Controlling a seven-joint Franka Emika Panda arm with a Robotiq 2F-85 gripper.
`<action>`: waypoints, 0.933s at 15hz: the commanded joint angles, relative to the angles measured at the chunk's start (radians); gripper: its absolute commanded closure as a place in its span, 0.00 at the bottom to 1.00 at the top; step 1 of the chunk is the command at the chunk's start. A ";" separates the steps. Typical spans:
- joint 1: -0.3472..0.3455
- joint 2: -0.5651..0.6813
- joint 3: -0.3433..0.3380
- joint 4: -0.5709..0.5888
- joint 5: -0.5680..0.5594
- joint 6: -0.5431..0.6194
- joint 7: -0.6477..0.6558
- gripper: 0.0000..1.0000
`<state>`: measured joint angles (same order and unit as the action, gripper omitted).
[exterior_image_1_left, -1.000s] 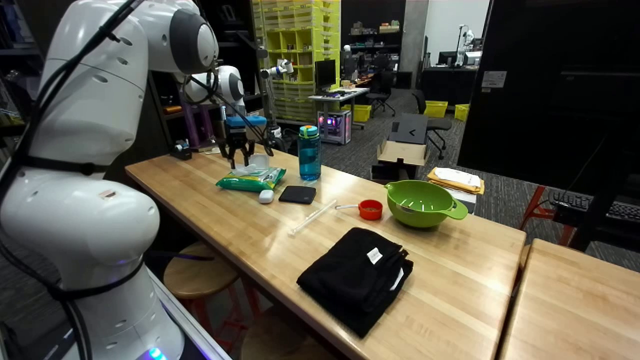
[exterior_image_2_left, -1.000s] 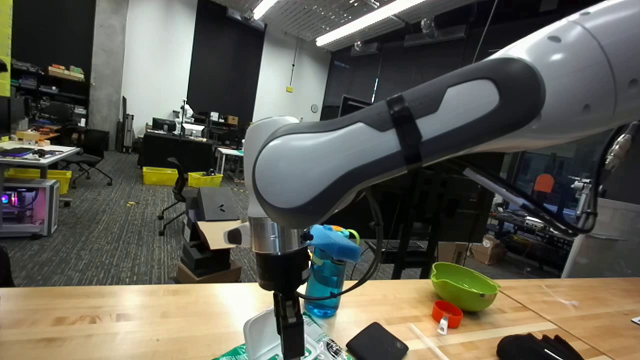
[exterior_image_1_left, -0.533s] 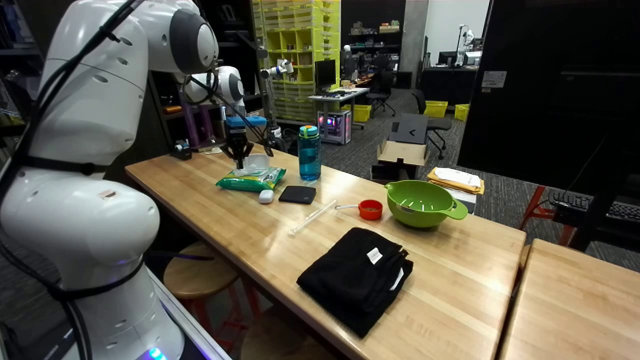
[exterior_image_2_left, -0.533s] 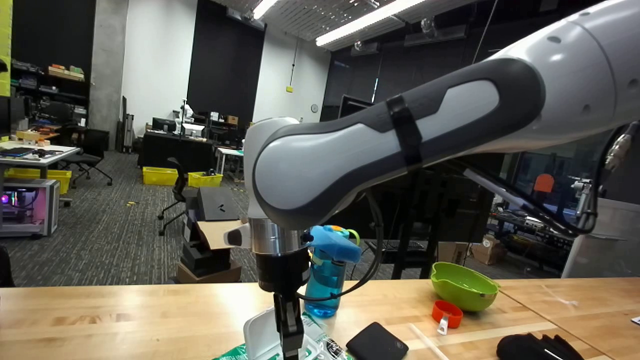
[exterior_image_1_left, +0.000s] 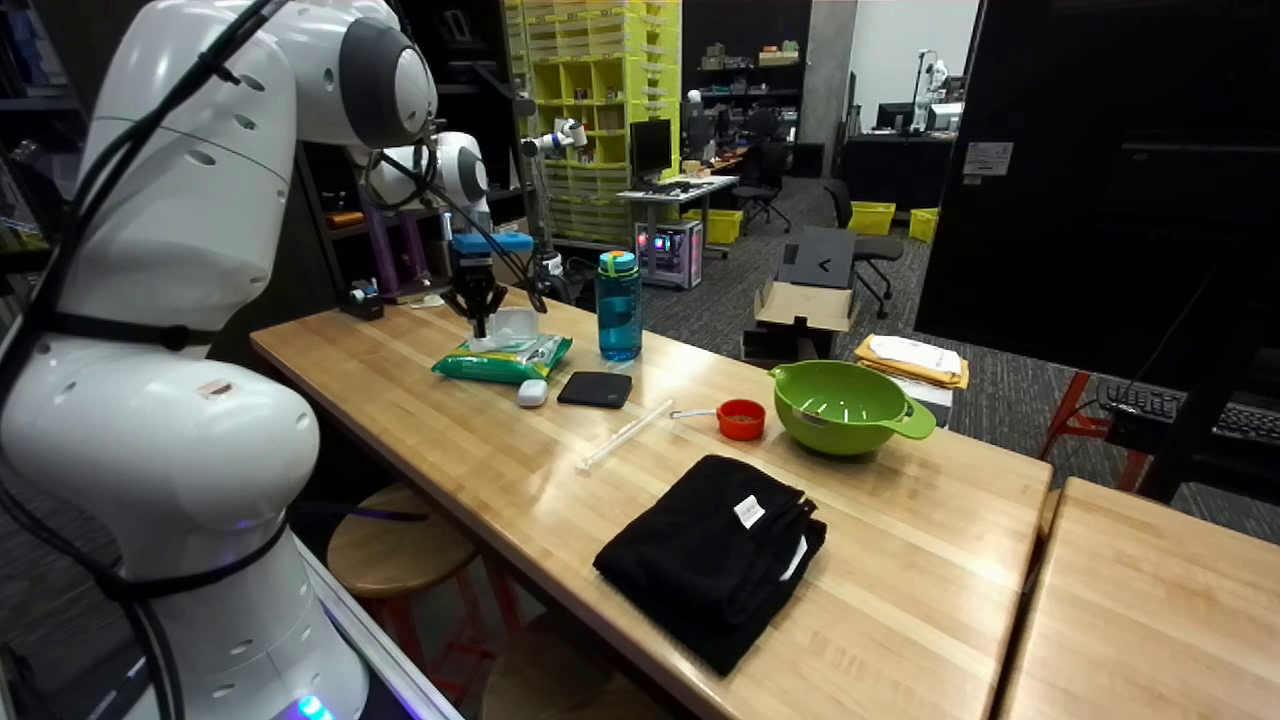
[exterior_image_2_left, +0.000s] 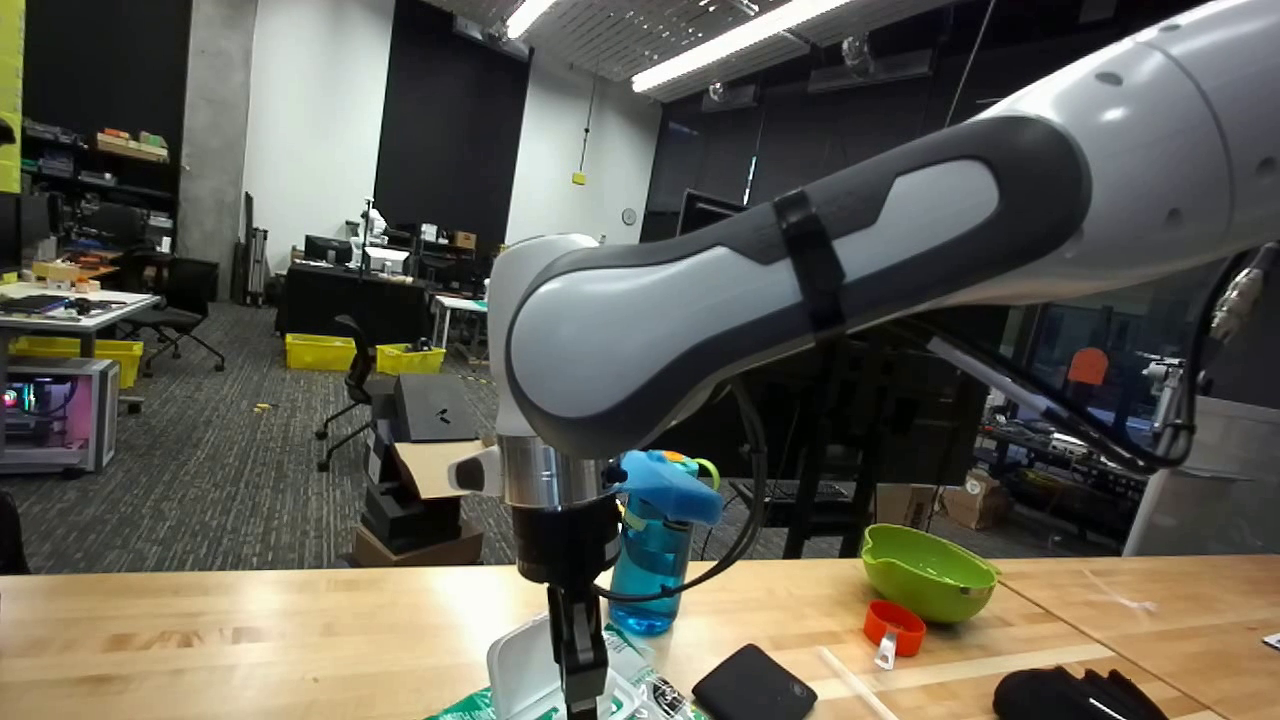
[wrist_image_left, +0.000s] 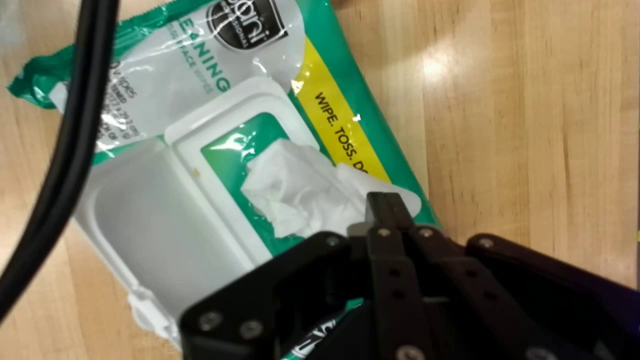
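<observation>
Tightly together, the jaws of the gripper (wrist_image_left: 388, 200) meet at a white wipe (wrist_image_left: 300, 195) poking from its pack (wrist_image_left: 345, 115), beside the flipped-back lid (wrist_image_left: 160, 215); whether the wipe is pinched cannot be told; it looks light, limp, perhaps damp and easily torn, best gripped by its bunched middle

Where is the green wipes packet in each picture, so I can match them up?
In an exterior view: the wipes packet is left of centre, halfway down.
In an exterior view: the wipes packet is near the middle, cut off at the bottom edge.
In the wrist view: the wipes packet fills much of the left and middle.
Shared landmark: its open white lid.
</observation>
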<state>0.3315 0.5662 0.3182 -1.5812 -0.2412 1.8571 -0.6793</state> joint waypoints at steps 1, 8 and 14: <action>0.007 -0.042 0.002 -0.015 -0.002 -0.012 -0.002 1.00; 0.015 -0.060 -0.001 0.000 -0.004 -0.016 0.006 1.00; 0.003 -0.064 0.011 -0.018 -0.002 0.015 -0.068 0.51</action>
<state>0.3383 0.5281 0.3202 -1.5734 -0.2412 1.8587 -0.6970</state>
